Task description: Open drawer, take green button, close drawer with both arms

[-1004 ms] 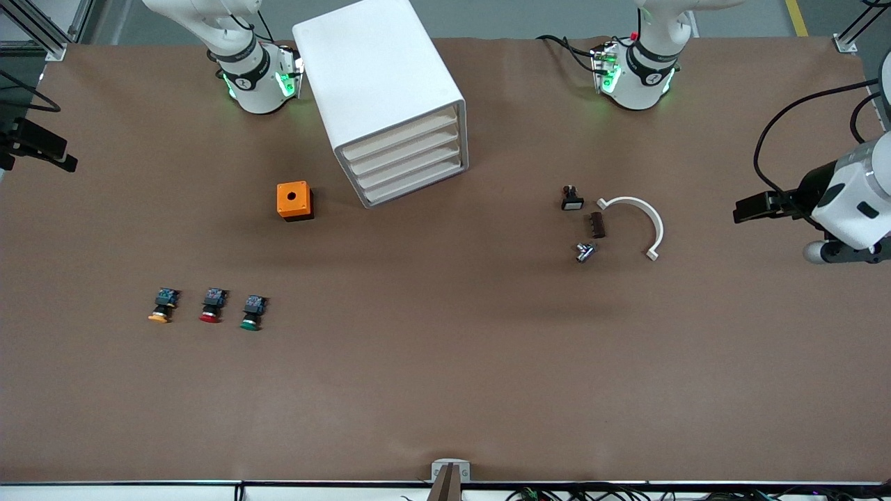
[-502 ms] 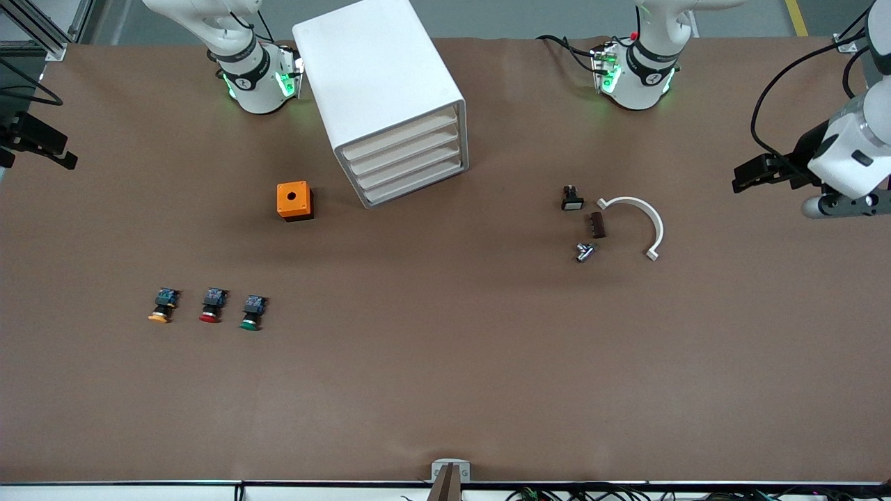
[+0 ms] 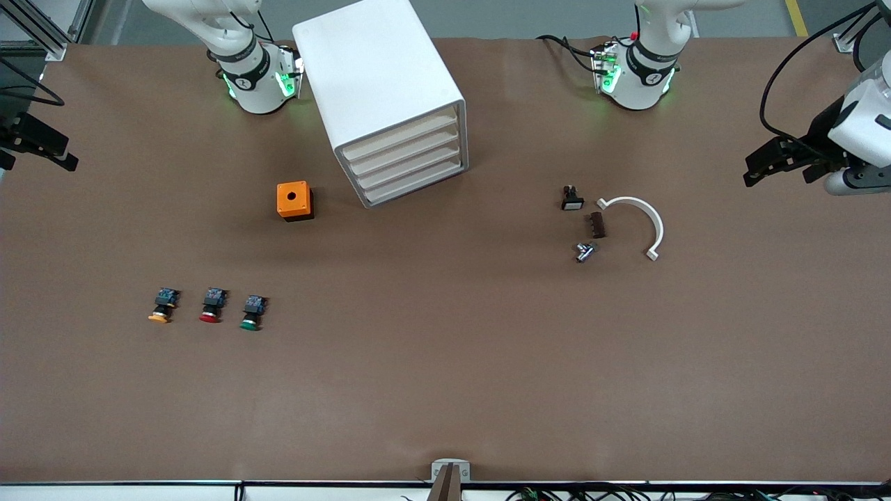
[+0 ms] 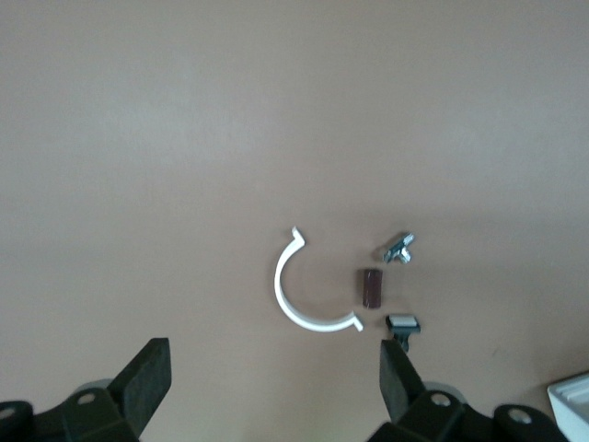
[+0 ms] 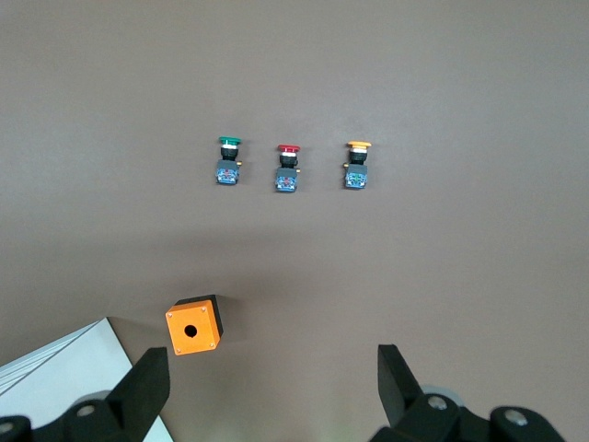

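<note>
Reading the front view as a clock dial centred on the brown table [image 3: 445,390], the green-capped button [image 3: 251,314] is lying on its side at about 8 o'clock, out on the open tabletop and not in any drawer. It is sitting in a row with a red-capped button [image 3: 211,307] just beside it and a yellow-capped button [image 3: 162,307] one place on toward the right arm's end of the table. Nothing is touching the three.

The white drawer cabinet [image 3: 390,97] is standing at about 11 o'clock, turned at an angle, and all four of its drawers are sitting flush and closed. An orange box [image 3: 294,200] with a round hole in its top is resting near the cabinet, nearer to the front camera.

At about 2 o'clock, small parts are lying close together:
- a white curved clip [image 3: 644,223]
- a brown block [image 3: 597,225]
- a small metal piece [image 3: 584,251]
- a small black-and-white switch [image 3: 572,198]

The left gripper [image 4: 273,387] is hovering at 3 o'clock over the left arm's end of the table, its jaws spread wide and carrying nothing. The right gripper [image 5: 273,382] is hanging at 9 o'clock over the right arm's end, jaws likewise spread wide and empty, its wrist camera looking down on the orange box and the three buttons.
</note>
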Controlling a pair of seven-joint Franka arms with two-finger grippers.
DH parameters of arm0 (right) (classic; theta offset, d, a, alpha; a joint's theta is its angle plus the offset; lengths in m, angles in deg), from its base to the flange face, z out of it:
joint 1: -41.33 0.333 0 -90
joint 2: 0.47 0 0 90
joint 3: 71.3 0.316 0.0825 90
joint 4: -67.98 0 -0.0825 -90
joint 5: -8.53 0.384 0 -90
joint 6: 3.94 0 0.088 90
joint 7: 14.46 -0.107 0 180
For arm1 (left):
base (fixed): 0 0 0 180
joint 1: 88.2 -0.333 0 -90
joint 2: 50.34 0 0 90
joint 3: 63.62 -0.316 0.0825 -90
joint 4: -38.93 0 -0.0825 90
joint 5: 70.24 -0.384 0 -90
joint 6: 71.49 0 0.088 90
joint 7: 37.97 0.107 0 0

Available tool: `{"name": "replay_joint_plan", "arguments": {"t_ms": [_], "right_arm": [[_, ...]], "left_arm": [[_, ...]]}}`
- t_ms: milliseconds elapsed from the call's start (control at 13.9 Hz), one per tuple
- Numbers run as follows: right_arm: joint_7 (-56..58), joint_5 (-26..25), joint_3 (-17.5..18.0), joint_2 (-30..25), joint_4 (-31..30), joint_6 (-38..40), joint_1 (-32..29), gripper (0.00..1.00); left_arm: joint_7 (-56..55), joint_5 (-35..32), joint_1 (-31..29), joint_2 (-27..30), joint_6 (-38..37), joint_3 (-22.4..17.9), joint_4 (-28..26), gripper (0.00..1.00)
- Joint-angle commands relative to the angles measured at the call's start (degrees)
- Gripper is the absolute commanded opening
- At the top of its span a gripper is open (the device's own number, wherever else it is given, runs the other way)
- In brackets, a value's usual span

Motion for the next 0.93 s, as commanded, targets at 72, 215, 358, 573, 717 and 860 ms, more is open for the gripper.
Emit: {"name": "replay_joint_plan", "arguments": {"t_ms": [72,215,358,573,717,860], "right_arm": [[-0.2,0.1,0.1,-1.6,-1.6,-0.7,-0.2,1.00],[-0.2,0.1,0.1,-1.6,-1.6,-0.7,-0.2,1.00],[-0.2,0.2,0.0,-1.7,-1.6,-0.8,-0.3,1.00],[-0.2,0.2,0.0,-1.8,-1.6,-0.8,-0.3,1.00],[-0.2,0.3,0.1,-1.7,-1.5,-0.9,-0.1,1.00],[-0.2,0.3,0.3,-1.8,-1.4,-0.9,0.1,1.00]], "left_arm": [[1.0,-0.6,-0.1,-2.7,-0.3,-0.4,5.4,1.00],[1.0,-0.5,0.1,-3.1,-0.3,-0.4,5.6,1.00],[0.9,-0.7,0.5,-3.9,-0.3,-0.4,5.6,1.00],[0.0,-0.7,0.6,-3.9,0.2,-0.4,5.6,1.00],[-0.3,-0.2,0.6,-3.9,0.6,-0.4,5.7,1.00],[-0.5,0.0,0.7,-3.9,0.6,-0.4,7.2,1.00]]}}
